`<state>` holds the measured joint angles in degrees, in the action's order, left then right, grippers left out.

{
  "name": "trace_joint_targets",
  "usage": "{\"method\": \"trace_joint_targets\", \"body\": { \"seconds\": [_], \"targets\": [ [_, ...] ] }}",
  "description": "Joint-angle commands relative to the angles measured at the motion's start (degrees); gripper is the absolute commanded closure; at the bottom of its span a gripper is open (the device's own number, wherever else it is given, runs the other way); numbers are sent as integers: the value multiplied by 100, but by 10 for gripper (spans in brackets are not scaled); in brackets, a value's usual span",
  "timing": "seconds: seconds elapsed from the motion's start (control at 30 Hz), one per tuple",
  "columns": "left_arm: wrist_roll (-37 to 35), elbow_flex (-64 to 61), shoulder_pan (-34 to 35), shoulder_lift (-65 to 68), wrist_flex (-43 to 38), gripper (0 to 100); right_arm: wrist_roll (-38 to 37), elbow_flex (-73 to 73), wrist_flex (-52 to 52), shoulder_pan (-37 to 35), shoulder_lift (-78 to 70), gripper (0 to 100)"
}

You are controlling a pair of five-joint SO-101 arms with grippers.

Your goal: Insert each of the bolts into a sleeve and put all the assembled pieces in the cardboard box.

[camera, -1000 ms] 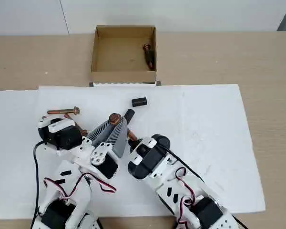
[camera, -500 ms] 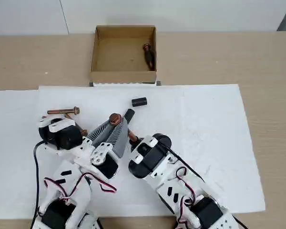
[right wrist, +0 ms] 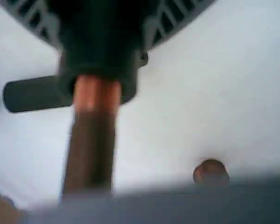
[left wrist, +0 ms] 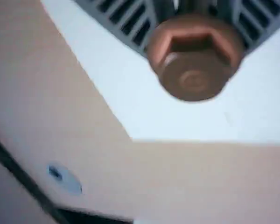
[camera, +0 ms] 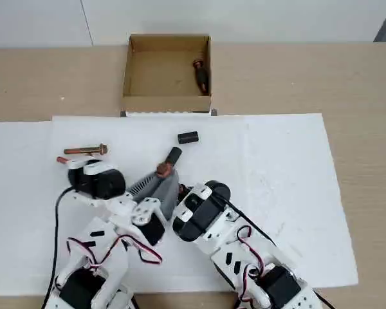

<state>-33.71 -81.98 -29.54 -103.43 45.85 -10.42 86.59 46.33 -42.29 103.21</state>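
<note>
Left gripper (camera: 159,182) has shifted rightward clamping a bolt (left wrist: 193,60); right gripper (right wrist: 102,32) apparently grips a sleeve (right wrist: 98,63).

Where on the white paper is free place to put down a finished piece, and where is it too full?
Free: the paper right of the loose sleeve, up to its edge; the left floor of the cardboard box. Crowded: around the lying bolt and both arms.
</note>
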Motion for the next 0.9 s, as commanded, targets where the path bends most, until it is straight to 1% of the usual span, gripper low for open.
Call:
{"method": "trace_joint_targets", "body": {
  "seconds": [0.0, 0.07, 0.13, 0.37, 0.43, 0.53, 0.6, 0.87],
  "targets": [
    [79, 57, -466, -53, 299, 995, -62, -281, -198, -13, 57, 995],
    [378, 40, -598, -53, 448, 995, -62, -281, -198, -13, 57, 995],
    [527, 40, -633, -53, 536, 995, -62, -281, -198, -13, 57, 995],
    [589, 40, -615, -44, 580, 991, -62, -281, -198, -13, 57, 995],
    [809, 31, -615, -44, 580, 950, -62, -281, -198, -13, 57, 995],
    [1011, 31, -607, -44, 580, 855, -62, -281, -198, -13, 57, 995],
    [1090, 31, -475, -44, 607, 831, -62, -281, -198, -13, 57, 995],
    [1477, 66, 62, -44, 800, 827, -62, -255, -198, -13, 57, 995]
  ]
}}
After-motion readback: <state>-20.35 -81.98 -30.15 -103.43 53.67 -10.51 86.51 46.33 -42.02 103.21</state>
